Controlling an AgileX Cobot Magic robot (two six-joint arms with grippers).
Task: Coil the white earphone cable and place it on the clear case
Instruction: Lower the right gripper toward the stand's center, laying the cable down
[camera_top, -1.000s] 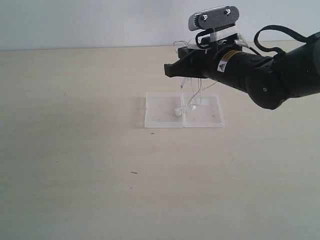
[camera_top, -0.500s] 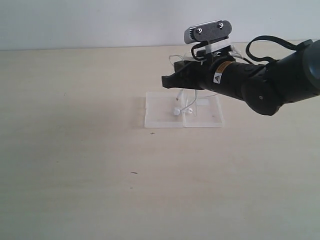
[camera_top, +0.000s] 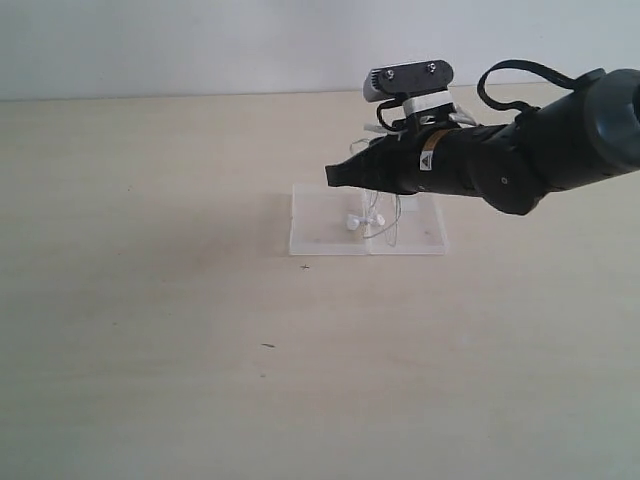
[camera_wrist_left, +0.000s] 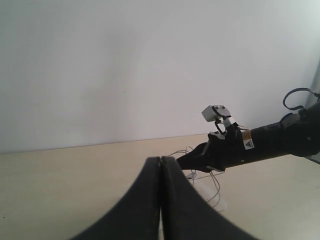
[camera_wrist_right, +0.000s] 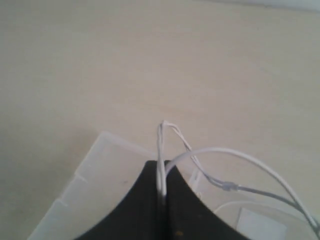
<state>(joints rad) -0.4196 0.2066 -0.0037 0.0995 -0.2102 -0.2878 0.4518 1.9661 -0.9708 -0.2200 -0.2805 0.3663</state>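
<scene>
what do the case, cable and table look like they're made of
The case: clear hard plastic, probably, glossy; the table shows through it. The cable: thin white wire, likely a smooth rubbery plastic sheath; it hangs in soft loops. The table: pale wood-look top, matte with faint grain; could be laminate.

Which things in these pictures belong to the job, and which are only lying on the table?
Belong to the job:
- white earphone cable, pinched in the shut right tool
- clear case below it

Not part of it:
- small dark specks on the table
- left tool, shut and holding nothing
</scene>
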